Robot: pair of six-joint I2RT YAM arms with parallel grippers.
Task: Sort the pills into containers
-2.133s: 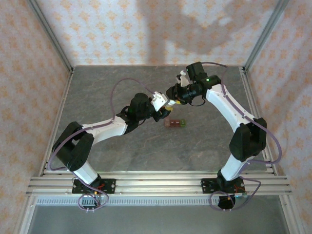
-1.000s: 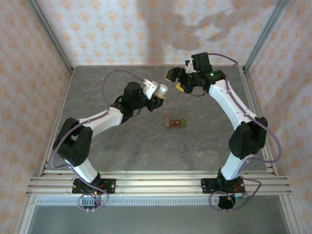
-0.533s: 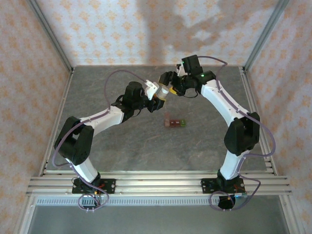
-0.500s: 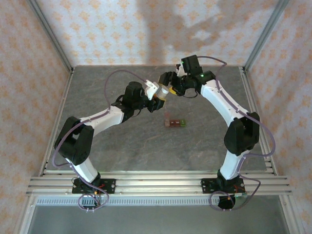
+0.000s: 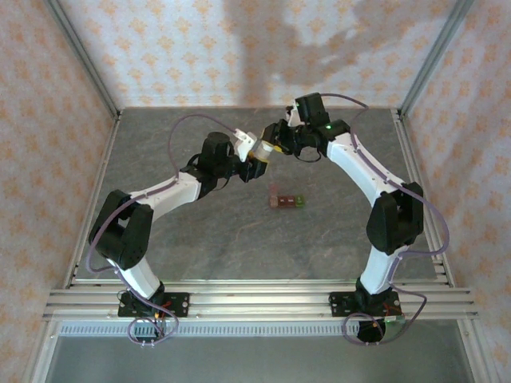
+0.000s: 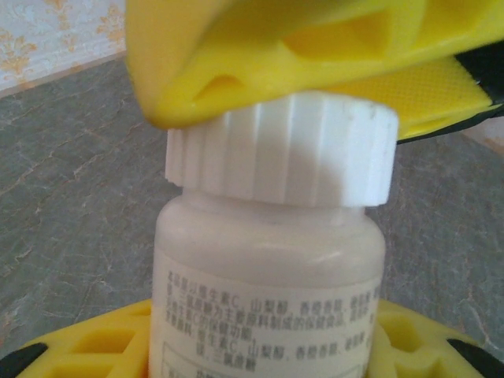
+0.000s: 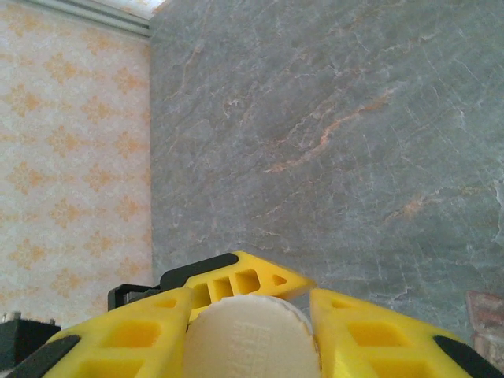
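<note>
Jaws of your left gripper (image 6: pixel 264 340) are pinching the white bottle (image 6: pixel 268 252) low on its body, with one yellow finger on each side of the printed label. They hold it above the desk (image 5: pixel 200 231), towards the back middle, tilted towards the right arm. Your right gripper (image 7: pixel 252 339) meets it from the opposite side. Its jaws are pressed onto the ribbed white cap (image 6: pixel 279 150) on the bottle's neck, a yellow finger to either side of it in the right wrist view. Nearer to you and a little to the right, well apart from both grippers, the containers (image 5: pixel 286 201) lie on the desk. They form a short strip of joined cubes, red-brown at the left and green at the right end. What lies inside them is too small to tell.
</note>
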